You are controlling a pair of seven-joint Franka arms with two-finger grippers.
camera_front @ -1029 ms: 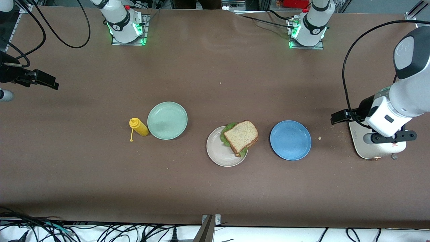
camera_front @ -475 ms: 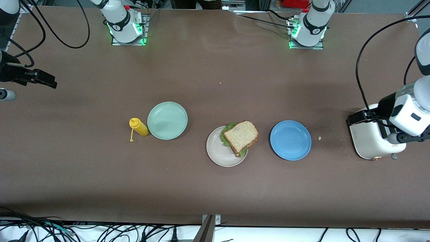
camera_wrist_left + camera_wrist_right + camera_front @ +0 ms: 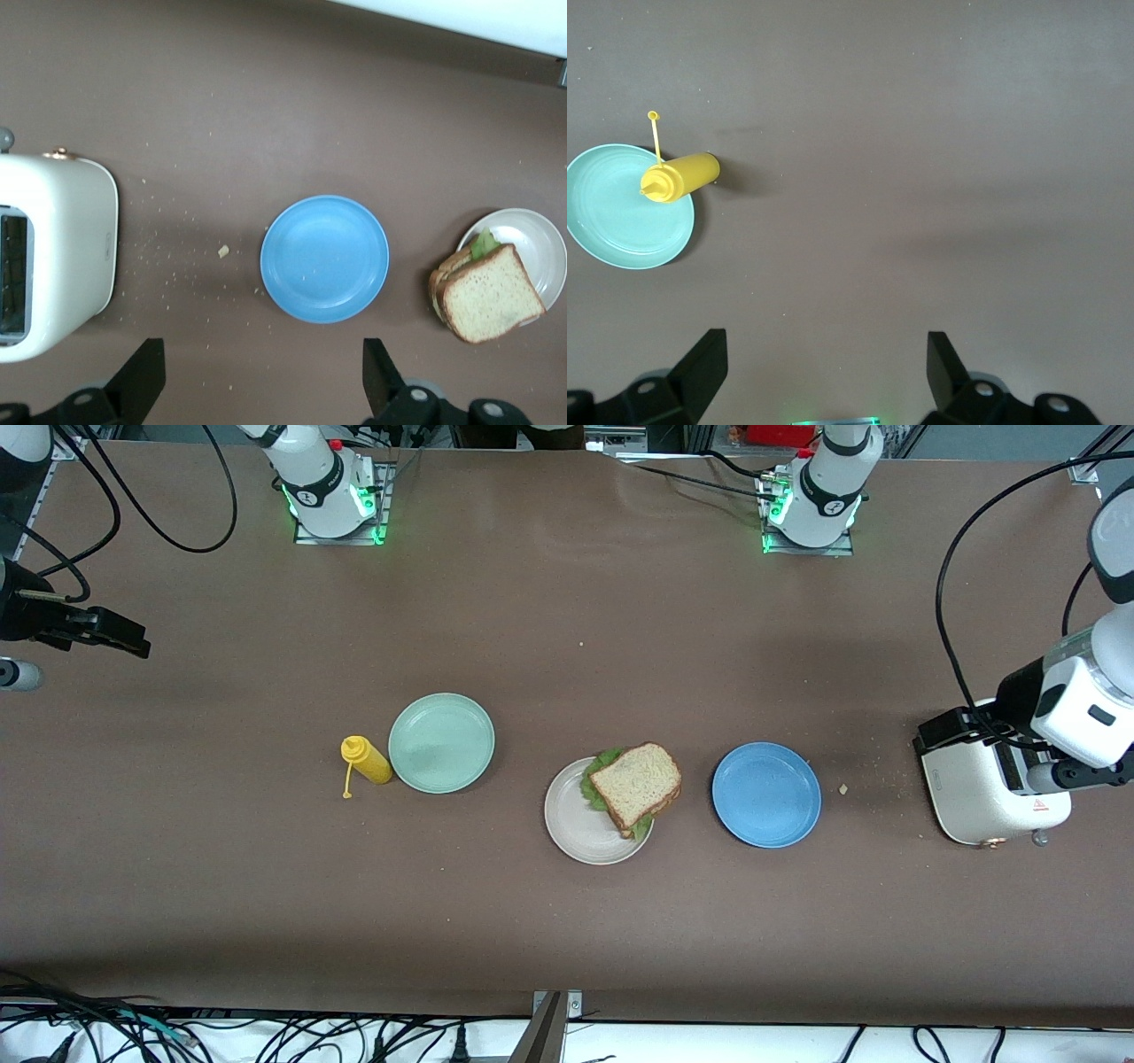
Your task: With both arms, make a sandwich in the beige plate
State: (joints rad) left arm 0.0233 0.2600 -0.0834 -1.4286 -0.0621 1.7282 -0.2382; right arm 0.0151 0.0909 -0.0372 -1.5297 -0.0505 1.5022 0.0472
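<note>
Black fingers (image 3: 142, 376) of the left gripper (image 3: 261, 381) stand wide apart with nothing between them, up in the air over the table (image 3: 567, 921) at the left arm's end, above the white toaster (image 3: 983, 797). The right gripper (image 3: 824, 372) also has its fingers (image 3: 700, 367) spread wide and empty, hanging over bare table at the right arm's end; that arm waits there.

The sandwich (image 3: 636, 786), brown bread with green lettuce showing at its edges, lies on the beige plate (image 3: 576, 833), toward the rim nearer the left arm's end and slightly overhanging it. The blue plate (image 3: 766, 794) sits just beside the beige plate toward the left arm's end, with crumbs (image 3: 843, 788) between it and the toaster. The mint-green plate (image 3: 441, 742) lies toward the right arm's end, a yellow squeeze bottle (image 3: 366, 761) standing upright touching its rim.
</note>
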